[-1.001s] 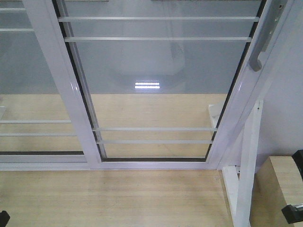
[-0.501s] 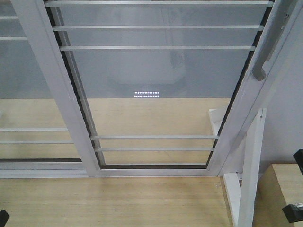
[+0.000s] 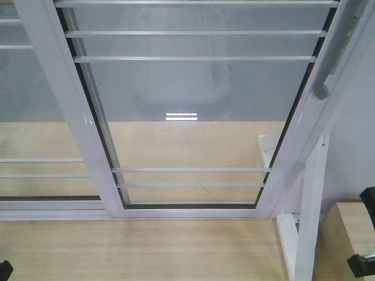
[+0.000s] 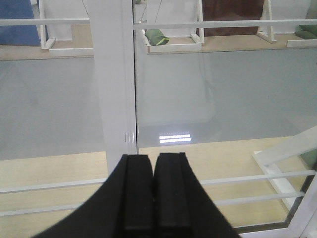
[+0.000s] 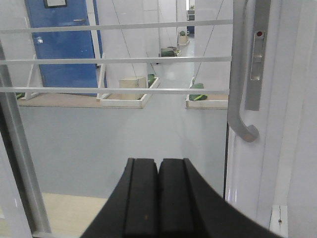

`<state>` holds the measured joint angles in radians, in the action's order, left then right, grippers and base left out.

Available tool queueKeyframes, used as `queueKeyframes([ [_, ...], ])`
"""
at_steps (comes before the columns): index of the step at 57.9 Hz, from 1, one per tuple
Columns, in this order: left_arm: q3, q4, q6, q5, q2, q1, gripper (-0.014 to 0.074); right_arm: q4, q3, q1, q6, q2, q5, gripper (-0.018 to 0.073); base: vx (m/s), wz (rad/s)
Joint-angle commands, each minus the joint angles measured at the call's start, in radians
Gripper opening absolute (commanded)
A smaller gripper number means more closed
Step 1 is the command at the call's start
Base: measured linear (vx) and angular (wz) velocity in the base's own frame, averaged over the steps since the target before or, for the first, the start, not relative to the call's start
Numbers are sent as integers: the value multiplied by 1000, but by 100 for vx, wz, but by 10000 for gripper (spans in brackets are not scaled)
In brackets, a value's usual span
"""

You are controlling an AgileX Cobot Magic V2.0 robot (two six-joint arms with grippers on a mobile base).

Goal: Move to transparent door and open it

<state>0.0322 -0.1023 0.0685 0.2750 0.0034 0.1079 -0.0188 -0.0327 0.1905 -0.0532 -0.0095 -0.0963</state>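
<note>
Right tool: pads pressed together, nothing between them. Left tool: same, shut & empty. Neither touches anything.

Straight ahead of the right tool is the glass of the transparent door, crossed above by thin white bars. Up & to the right of this tool hangs the curved grey pull handle, w/ the lock plate just beside it on the white frame. Tool & handle are apart; the tool sits lower & left of it.

Ahead of the left tool, slightly left, stands the door's white stile, w/ glass on both sides.

Handling, as a judgement: rigid framed panel, prob. fairly heavy, running on a bottom track, so it needs a steady sideways pull, not a tug outward. Glass is fragile & the glossy frame is slick, both poor for pad contact. Best hold is the handle's straight middle, which seems to stand clear of the frame. The right tool would need to open first, then close round it & draw leftward.
</note>
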Motion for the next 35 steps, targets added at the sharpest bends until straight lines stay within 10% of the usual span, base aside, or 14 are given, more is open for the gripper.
queueKeyframes([
  [1,6,-8,-5,-77,20,7,3,1,-1,-4,8,14,78,-3,0,0],
  [35,6,45,39,-96,20,7,3,1,-1,-4,8,14,78,-3,0,0],
])
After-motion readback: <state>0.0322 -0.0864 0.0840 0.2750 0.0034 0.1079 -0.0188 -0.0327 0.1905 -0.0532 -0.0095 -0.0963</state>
